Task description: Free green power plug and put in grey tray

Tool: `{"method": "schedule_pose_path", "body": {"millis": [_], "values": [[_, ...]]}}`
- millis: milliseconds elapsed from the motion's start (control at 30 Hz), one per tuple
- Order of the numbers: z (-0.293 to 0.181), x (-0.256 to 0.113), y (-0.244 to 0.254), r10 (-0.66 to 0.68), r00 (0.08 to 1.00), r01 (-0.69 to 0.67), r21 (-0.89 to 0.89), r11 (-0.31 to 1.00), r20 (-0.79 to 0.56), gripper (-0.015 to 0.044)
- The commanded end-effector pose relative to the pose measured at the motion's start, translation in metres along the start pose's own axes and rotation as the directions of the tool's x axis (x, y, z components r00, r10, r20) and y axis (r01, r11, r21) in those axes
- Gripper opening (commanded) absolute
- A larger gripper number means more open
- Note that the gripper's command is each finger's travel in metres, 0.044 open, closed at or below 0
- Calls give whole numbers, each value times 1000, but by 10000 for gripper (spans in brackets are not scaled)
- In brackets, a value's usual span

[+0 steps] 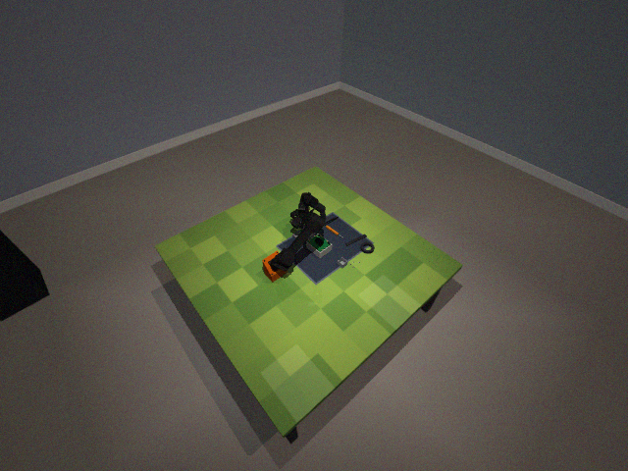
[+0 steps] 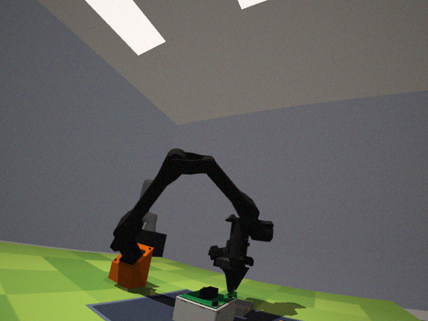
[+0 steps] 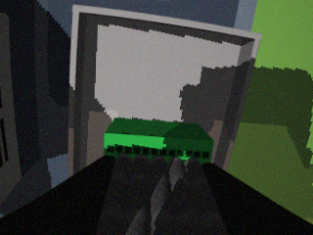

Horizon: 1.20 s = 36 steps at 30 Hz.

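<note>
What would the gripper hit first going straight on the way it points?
Likely the floor of the grey tray, with the green power plug in the gripper touching first; remaining gap unclear.

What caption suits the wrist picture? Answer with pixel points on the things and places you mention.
The end effector (image 3: 158, 170) grips a green plug (image 3: 156, 139) above a grey tray (image 3: 142, 59).
</note>
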<state>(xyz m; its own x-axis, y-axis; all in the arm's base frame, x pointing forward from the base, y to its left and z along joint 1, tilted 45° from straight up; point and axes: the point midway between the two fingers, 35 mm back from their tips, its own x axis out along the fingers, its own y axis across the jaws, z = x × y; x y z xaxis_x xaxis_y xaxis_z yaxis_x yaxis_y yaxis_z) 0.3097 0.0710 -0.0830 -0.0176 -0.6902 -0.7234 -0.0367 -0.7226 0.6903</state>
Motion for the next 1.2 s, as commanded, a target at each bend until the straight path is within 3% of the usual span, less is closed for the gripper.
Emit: {"method": "schedule_pose_path", "body": {"millis": [0,967,1167], "values": [[1,7,1,6,1000,-6,-5,1000,-1,0],[2,3,-1,3,1000,-3,-8,1000,-4,0],[2,3,-1,3,1000,-3,-8,1000,-4,157]]}}
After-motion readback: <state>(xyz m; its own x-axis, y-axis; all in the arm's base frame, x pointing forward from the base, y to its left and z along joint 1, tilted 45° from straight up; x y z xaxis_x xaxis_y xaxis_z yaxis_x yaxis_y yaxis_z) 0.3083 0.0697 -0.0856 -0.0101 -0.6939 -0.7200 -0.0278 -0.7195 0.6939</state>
